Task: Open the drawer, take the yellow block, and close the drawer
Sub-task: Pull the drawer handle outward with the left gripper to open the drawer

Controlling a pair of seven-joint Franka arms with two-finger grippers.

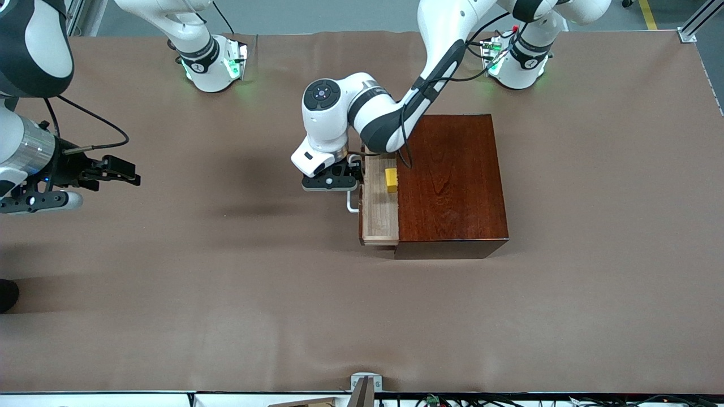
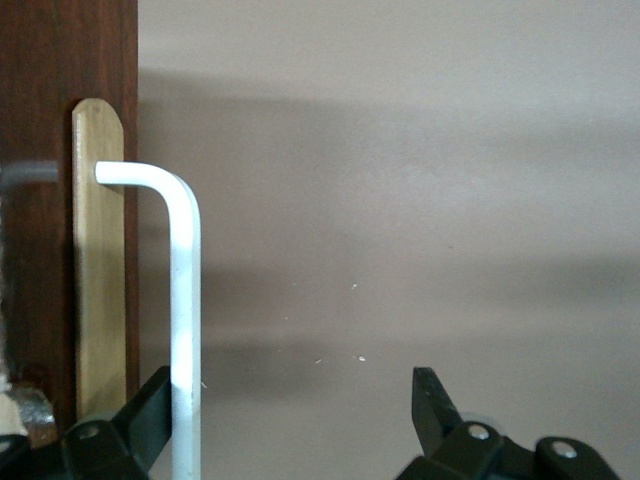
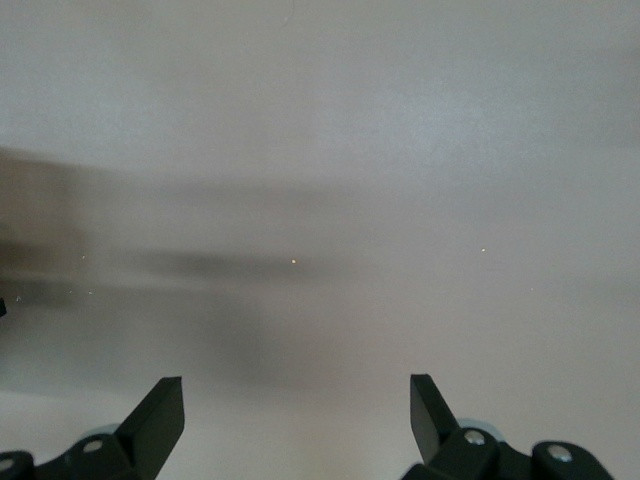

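The dark reddish-brown box (image 1: 452, 181) stands mid-table. Its pale wood drawer (image 1: 380, 217) is slid partly out toward the right arm's end. The yellow block (image 1: 391, 179) lies in the drawer, close to the box's edge. The white loop handle (image 1: 352, 203) sticks out from the drawer front. My left gripper (image 1: 345, 182) is open at the handle. In the left wrist view the handle (image 2: 185, 300) runs between the open jaws (image 2: 290, 410), close against one finger (image 2: 150, 405), with the drawer front (image 2: 100, 280) beside it. My right gripper (image 1: 121, 172) waits open and empty over the table at the right arm's end (image 3: 295, 410).
A brown cloth (image 1: 226, 294) covers the table. Both arm bases (image 1: 212, 62) (image 1: 517, 62) stand along the edge farthest from the front camera. A small metal bracket (image 1: 365, 385) sits at the edge nearest the front camera.
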